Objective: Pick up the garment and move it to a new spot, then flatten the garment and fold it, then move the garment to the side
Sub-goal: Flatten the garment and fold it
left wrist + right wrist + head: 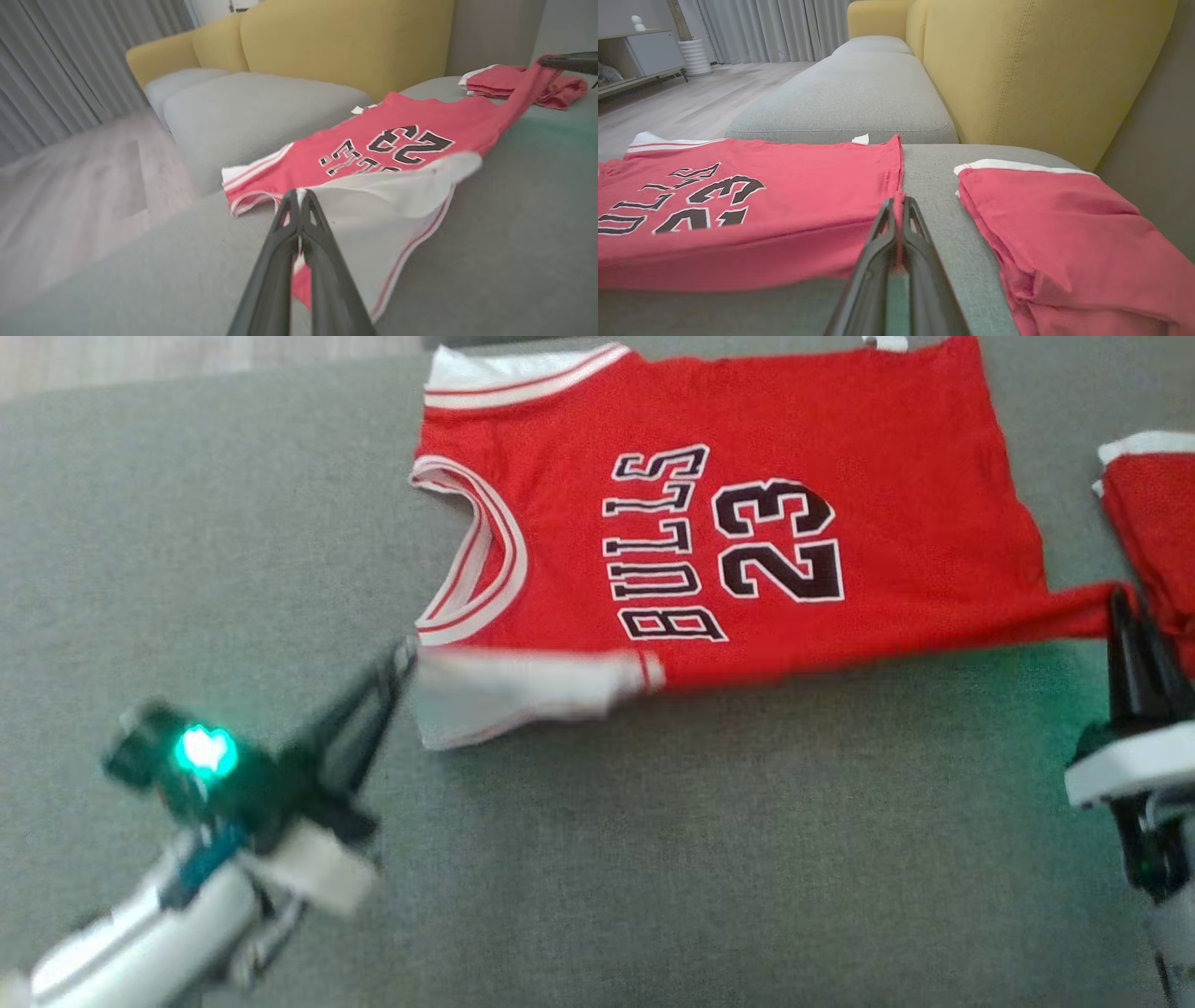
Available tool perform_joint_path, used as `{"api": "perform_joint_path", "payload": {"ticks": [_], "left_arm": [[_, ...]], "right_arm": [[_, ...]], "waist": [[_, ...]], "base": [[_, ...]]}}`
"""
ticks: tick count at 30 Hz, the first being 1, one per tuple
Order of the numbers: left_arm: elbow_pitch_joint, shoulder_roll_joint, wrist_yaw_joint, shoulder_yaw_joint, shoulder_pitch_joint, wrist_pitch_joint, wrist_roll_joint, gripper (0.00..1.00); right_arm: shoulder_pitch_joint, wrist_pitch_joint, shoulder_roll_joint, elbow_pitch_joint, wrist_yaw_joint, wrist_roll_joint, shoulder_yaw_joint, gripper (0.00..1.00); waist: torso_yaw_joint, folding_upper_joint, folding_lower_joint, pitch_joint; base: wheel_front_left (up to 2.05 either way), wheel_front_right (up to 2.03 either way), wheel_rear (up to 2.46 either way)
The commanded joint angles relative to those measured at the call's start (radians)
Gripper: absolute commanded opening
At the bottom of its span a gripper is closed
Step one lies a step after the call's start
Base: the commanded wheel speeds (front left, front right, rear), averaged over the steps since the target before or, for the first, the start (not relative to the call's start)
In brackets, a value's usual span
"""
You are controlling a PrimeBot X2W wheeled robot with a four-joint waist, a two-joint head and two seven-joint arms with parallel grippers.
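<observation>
Item 1: left end effector (403, 658), 2 dark fingers pressed together, pinching a white corner of the jersey (840, 448) at its shoulder end; a green lamp (205, 751) glows on the wrist behind the fingers. Item 2: right end effector (1117, 607), 2 fingers pressed together, pinching a red corner at the hem end, drawn out into a narrow point towards the tips. Item 3: the jersey itself, red with white trim, printed "BULLS" and "23" in black with white outline. It lies spread on the grey sofa seat (653, 859) just beyond both end effectors, with its near edge strung between them. Beside the left fingertips the cloth is turned over, so its pale inner side shows with a red stripe along the border. Item 4: a second red garment (1158, 513) with a white band, folded, lying on the same seat to the right of the right end effector and just apart from the jersey's hem. Item 5: beyond the jersey, another grey seat cushion (859, 93), with a yellow backrest (1017, 70) to the right of the right end effector. Item 6: farthest off, pale wood floor (691, 102), grey curtains (784, 28), a low cabinet (649, 51) and a white ribbed pot (694, 57).
</observation>
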Motion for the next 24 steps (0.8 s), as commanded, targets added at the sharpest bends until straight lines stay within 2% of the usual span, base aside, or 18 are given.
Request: {"api": "perform_joint_path", "payload": {"ticks": [1,8,15,24], "left_arm": [[-0.005,0.028,-0.003,0.057,-0.075,0.004,0.019,0.0],[0.151,-0.026,-0.081,0.061,-0.319,0.041,0.111,0.0],[0.351,-0.098,-0.197,0.025,-0.537,0.046,0.193,0.0],[0.536,-0.166,-0.255,0.002,-0.641,0.024,0.214,0.0]], "right_arm": [[-0.036,-0.006,-0.015,-0.017,-0.001,-0.007,0.018,0.0],[-0.14,-0.006,-0.009,0.074,-0.001,-0.008,0.073,0.0],[-0.251,-0.006,-0.013,0.139,-0.001,-0.024,0.101,0.0],[-0.348,-0.006,-0.002,0.185,-0.001,-0.05,0.104,0.0]], "waist": [[-0.008,-0.0001,0.0,0.023],[-0.021,-0.0001,0.0,0.083],[-0.034,-0.0001,0.0,0.138],[-0.037,-0.0001,0.0,0.17]], "base": [[0.0,0.0,0.0],[0.0,0.0,0.0],[0.0,0.0,0.0],[0.0,0.0,0.0]]}}
